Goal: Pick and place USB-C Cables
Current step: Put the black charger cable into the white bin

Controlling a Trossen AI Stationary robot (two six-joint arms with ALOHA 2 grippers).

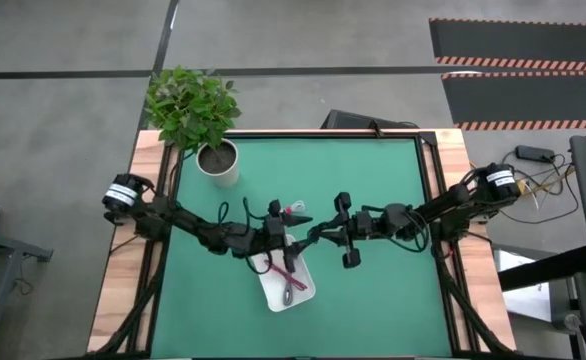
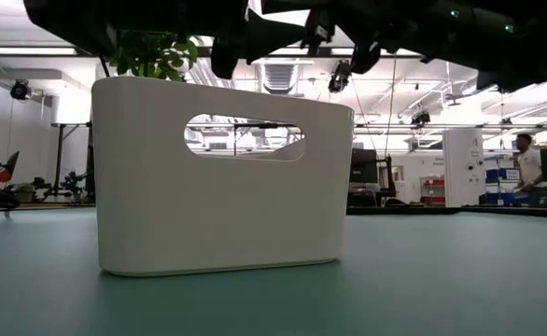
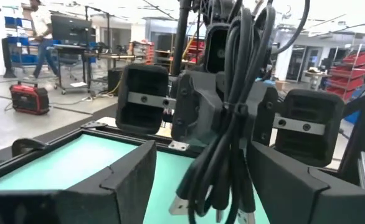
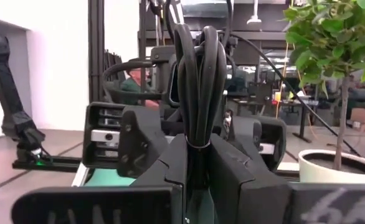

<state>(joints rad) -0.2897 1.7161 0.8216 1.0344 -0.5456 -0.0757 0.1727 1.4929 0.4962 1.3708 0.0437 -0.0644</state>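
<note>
The black USB-C cable [image 4: 198, 81] is a tied bundle held in the air by my right gripper [image 4: 198, 155], which is shut on it above the table's middle [image 1: 320, 236]. My left gripper [image 3: 201, 180] faces it from the left [image 1: 295, 224] and is open, one finger on either side of the bundle [image 3: 229, 124] with a gap to it. A magenta cable [image 1: 278, 262] and a grey cable [image 1: 288, 291] lie in the white tray [image 1: 307, 292]. A small magenta and white thing [image 1: 294, 210] shows beside the left gripper. My right gripper pinches the black cable bundle between its two fingers at the bundle's tied middle [image 4: 199, 142]. The fingers come level from the table's right side and lie across the bundle. The bundle is lifted clear and stands roughly upright, its connector ends [image 3: 189, 208] pointing down.
A potted plant [image 1: 201, 115] stands at the table's far left corner. The white tray [image 2: 222, 177], with a handle slot in its wall, sits just near of both grippers. Green mat [image 1: 383, 300] lies bare to the tray's right. A person [image 3: 42, 28] moves in the room behind.
</note>
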